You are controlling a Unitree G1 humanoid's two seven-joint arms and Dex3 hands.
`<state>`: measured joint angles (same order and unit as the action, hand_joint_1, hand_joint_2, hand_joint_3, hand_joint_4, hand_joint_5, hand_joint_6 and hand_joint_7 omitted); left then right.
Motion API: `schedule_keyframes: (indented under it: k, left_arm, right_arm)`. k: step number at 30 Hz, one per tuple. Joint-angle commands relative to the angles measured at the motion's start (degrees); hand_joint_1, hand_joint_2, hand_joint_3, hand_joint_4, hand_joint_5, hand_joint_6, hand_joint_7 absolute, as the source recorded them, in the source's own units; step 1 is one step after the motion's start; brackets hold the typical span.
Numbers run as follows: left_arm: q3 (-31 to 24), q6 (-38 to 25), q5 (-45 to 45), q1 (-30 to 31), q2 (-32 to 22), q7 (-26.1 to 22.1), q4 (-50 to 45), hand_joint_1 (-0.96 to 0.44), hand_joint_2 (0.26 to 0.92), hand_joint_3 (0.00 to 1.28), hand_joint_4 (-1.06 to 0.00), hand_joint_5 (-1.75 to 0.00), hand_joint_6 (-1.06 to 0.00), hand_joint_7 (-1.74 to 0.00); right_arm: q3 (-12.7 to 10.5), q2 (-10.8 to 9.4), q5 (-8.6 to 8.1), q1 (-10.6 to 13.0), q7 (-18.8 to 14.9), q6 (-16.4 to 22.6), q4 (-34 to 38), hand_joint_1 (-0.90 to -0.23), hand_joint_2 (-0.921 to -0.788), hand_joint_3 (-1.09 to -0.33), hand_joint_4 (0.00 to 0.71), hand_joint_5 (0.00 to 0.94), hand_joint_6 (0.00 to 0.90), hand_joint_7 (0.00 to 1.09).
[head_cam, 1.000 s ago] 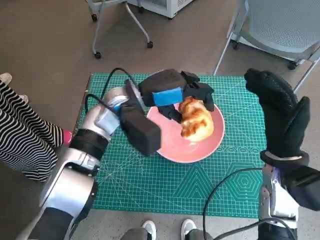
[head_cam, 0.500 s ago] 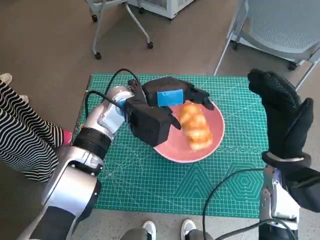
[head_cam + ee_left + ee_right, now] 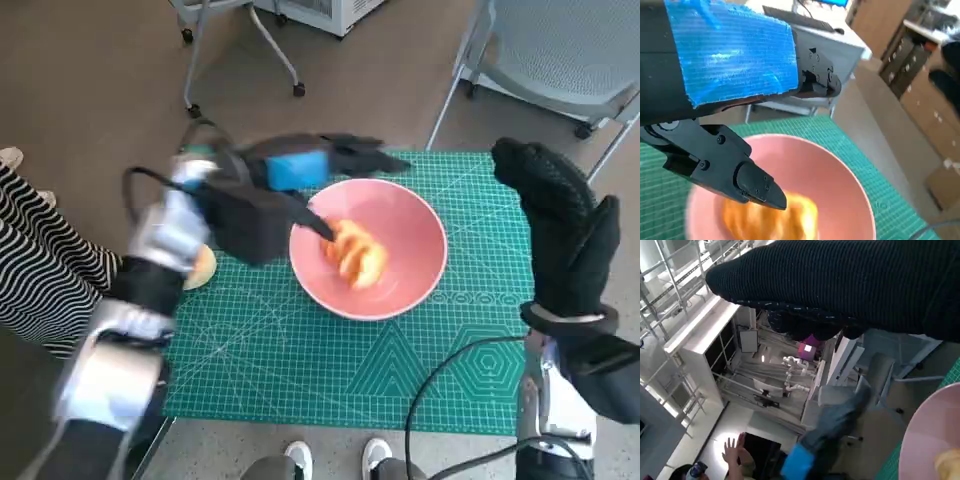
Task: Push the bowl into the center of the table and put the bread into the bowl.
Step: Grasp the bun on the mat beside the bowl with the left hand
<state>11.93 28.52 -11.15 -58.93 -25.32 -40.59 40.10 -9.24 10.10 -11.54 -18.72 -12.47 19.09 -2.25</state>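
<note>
Item 1, bowl [image 3: 400, 240]: pink, round, upright on the green cutting mat [image 3: 300, 370] that covers the counter; sits centre frame in the head view, a little above the mat's middle. Also seen lower centre in the left wrist view [image 3: 805, 170] and at the lower right edge of the right wrist view [image 3: 935, 430].

Item 2, bread [image 3: 352, 253]: golden-brown, blurred, lying inside the bowl, left of its middle. Left wrist view shows it [image 3: 770, 220] on the bowl floor beneath a black fingertip, not touching it as far as can be told.

Item 3, left hand [image 3: 300, 165]: black with blue tape over its back, blurred, upper centre-left of the head view, above the bowl's upper left rim. Fingers spread apart, nothing held.

Item 4, right hand [image 3: 565, 235]: black knitted glove, right edge of the head view, raised over the mat's right side, well apart from the bowl. Fingers extended together, nothing in them.

Item 5, second bread piece [image 3: 200, 268]: pale brown, at the mat's left edge, partly hidden by the left forearm.

Item 6, surroundings: person in striped clothing [image 3: 40, 270] at the left edge; chair [image 3: 560, 50] upper right; shoe tips [image 3: 340, 458] at the bottom edge.
</note>
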Motion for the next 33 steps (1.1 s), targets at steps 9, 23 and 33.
schedule_keyframes:
  k: [9,23,33]
  left_arm:
    - [-9.67,-8.71,4.87,10.12,-12.76,-1.08,-15.07,-0.38,0.818,0.01,-0.08,-0.03,-0.25,-0.06]
    - [-12.46,-12.51,1.45,16.00,-22.07,1.14,-15.81,-0.31,0.804,0.00,-0.12,-0.03,-0.28,-0.08]
    - [-11.63,-15.11,0.43,18.14,-24.17,-0.91,-16.21,-0.31,0.787,0.00,-0.13,-0.02,-0.28,-0.08]
  right_arm:
    - [0.58,-0.52,-0.70,1.36,-0.02,-1.67,-0.41,-0.694,-0.921,-0.687,0.214,0.004,0.128,0.52]
    - [0.58,-0.22,-1.61,0.73,-1.26,-1.34,1.20,-0.688,-0.921,-0.686,0.215,0.003,0.127,0.52]
    - [0.75,-0.10,-1.94,-0.26,-1.89,-0.99,2.90,-0.683,-0.921,-0.686,0.215,0.003,0.122,0.52]
